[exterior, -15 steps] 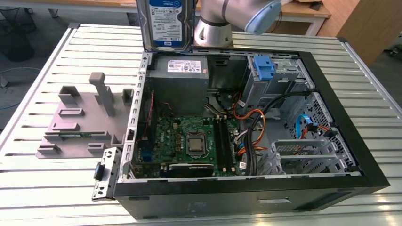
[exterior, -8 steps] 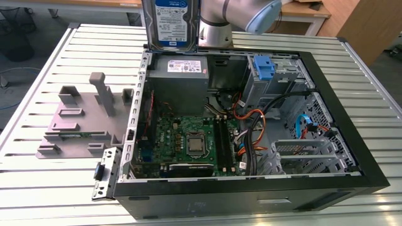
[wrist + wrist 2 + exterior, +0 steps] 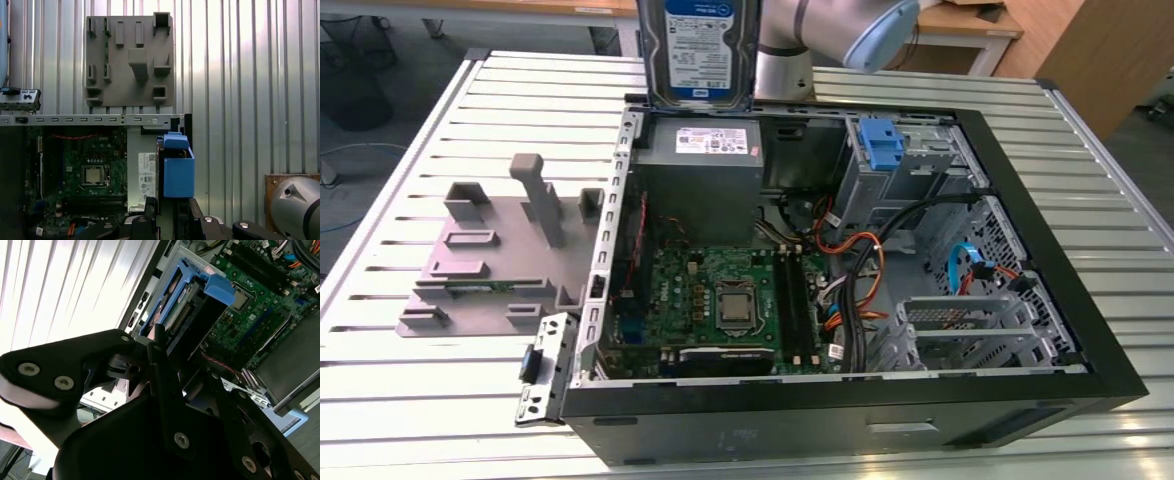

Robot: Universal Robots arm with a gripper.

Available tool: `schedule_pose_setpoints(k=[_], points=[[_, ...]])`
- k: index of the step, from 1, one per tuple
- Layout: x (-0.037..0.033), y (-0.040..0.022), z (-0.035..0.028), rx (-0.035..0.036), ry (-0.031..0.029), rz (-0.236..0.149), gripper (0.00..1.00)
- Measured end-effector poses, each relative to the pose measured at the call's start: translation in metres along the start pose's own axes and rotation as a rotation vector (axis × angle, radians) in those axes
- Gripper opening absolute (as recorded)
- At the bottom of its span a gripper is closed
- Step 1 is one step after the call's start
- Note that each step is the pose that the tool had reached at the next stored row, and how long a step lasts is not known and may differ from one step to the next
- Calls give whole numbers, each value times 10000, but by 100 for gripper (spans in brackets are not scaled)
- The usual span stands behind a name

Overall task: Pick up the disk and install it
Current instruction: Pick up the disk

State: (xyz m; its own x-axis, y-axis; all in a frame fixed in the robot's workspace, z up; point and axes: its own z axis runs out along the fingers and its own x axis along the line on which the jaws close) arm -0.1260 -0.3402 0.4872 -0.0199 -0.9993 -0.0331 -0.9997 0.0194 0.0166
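The disk [image 3: 698, 50] is held upright above the far edge of the computer case [image 3: 1067, 300], over the grey power supply [image 3: 700, 150]; in the first wrist view it is seen clamped between the jaws of the gripper [image 3: 171, 207]; the arm [image 3: 834, 40] is raised behind the case; the case interior lies open below, around the motherboard [image 3: 727, 300].

You have the silver hard-drive disk in its blue plastic carrier [image 3: 698, 50] upright above the far rim of the open black metal computer case [image 3: 854, 420], over the grey power-supply box [image 3: 707, 165] inside. On the slatted metal table [image 3: 520, 90], the grey plastic fixture plate [image 3: 487, 270] lies beside the case, on the exterior view's left.
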Motion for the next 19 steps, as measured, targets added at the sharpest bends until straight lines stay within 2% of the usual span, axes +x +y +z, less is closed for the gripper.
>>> schedule_pose_setpoints(k=[4,14,16,19], points=[[-10,-106,1,0,1,1,35],[-39,-483,9,0,0,0,35],[-42,-531,11,0,1,0,35],[-42,-546,12,0,0,0,35]])
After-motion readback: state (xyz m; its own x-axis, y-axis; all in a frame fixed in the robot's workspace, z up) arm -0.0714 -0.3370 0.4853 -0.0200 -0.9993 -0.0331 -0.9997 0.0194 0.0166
